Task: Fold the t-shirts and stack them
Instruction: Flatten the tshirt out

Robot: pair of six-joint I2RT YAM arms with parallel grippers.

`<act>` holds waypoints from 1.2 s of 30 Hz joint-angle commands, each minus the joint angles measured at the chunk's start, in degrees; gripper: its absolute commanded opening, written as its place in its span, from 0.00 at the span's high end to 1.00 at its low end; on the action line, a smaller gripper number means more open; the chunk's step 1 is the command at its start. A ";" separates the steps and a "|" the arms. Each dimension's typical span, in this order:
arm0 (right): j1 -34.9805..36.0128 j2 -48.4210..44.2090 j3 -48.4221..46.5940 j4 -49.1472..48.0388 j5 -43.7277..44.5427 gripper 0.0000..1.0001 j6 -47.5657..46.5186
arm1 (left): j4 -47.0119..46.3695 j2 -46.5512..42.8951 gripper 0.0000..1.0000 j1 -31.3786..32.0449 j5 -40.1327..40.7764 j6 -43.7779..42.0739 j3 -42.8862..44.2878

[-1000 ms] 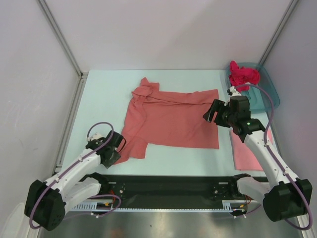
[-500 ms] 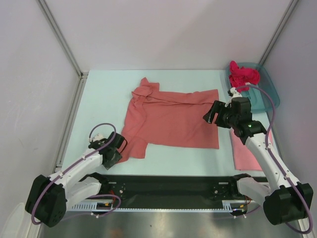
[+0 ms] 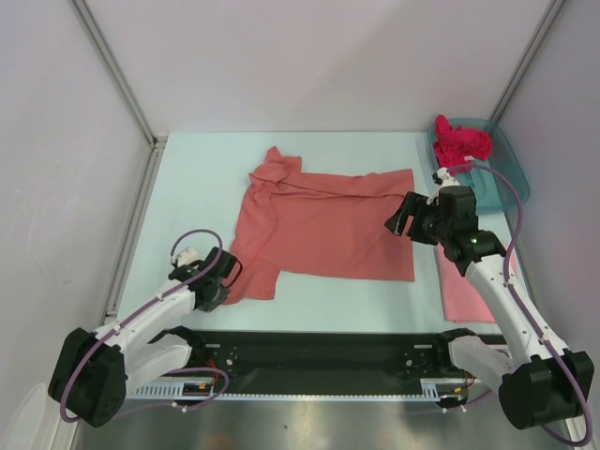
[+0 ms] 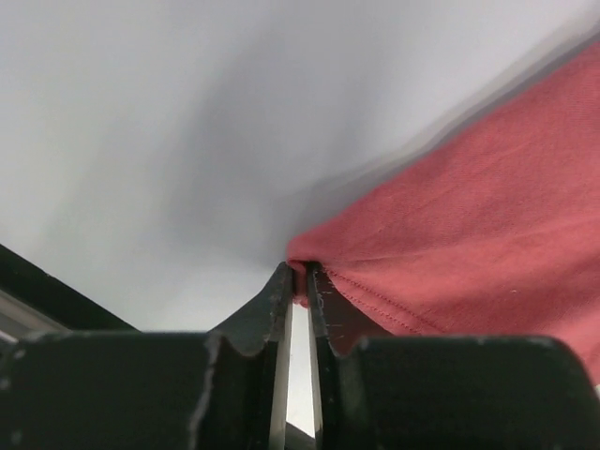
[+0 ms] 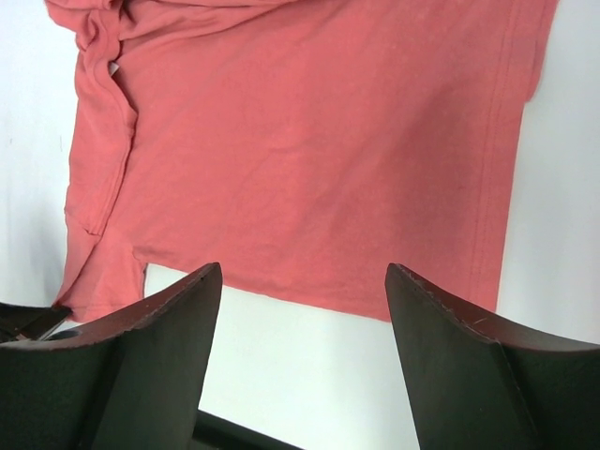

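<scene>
Our left tool [image 4: 298,277] is pinched tight on the near left corner of the coral shirt [image 3: 328,225], which lies spread on the table [image 3: 197,187]. Our right tool [image 3: 399,223] hangs above its right edge, jaws wide apart.

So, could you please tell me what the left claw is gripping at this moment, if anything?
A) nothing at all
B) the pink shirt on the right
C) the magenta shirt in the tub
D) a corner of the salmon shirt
D: in the left wrist view, the left claw is pinched shut on a corner of the salmon shirt.
</scene>
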State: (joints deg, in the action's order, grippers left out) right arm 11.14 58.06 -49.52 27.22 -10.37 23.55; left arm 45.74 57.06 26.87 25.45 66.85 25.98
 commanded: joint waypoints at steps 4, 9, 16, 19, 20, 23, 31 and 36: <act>0.37 -0.49 1.61 8.26 4.91 0.23 5.26 | -0.65 -2.91 1.00 -0.07 1.71 -5.94 3.72; 0.82 -4.00 4.95 12.93 6.24 0.21 9.58 | -1.70 -6.78 1.00 0.02 -1.37 -7.95 5.66; 0.73 -9.02 10.49 16.02 6.60 0.21 14.85 | -4.86 -11.35 1.00 0.02 -4.79 -15.60 9.80; 0.90 -8.67 9.27 17.25 7.03 0.21 15.56 | -10.13 -11.18 1.00 0.02 -8.92 -15.96 6.12; 1.17 -8.58 8.57 16.99 7.55 0.22 14.78 | -11.36 -9.53 1.00 0.02 -10.15 -15.70 5.06; 2.39 -6.49 7.95 14.10 4.40 0.22 12.14 | -10.76 -7.93 1.00 0.02 -10.17 -16.05 4.00; 14.42 3.88 6.03 -0.15 10.28 0.28 15.03 | -4.70 -17.06 0.84 -0.15 -8.58 -8.68 0.92; 14.79 15.31 0.57 -1.12 15.02 0.26 12.66 | 0.67 -20.41 0.55 -0.15 -7.52 -8.92 4.59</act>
State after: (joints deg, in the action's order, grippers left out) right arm 26.02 69.65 -44.49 30.41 -0.45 37.43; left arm 43.13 37.93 26.87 16.91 57.36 27.22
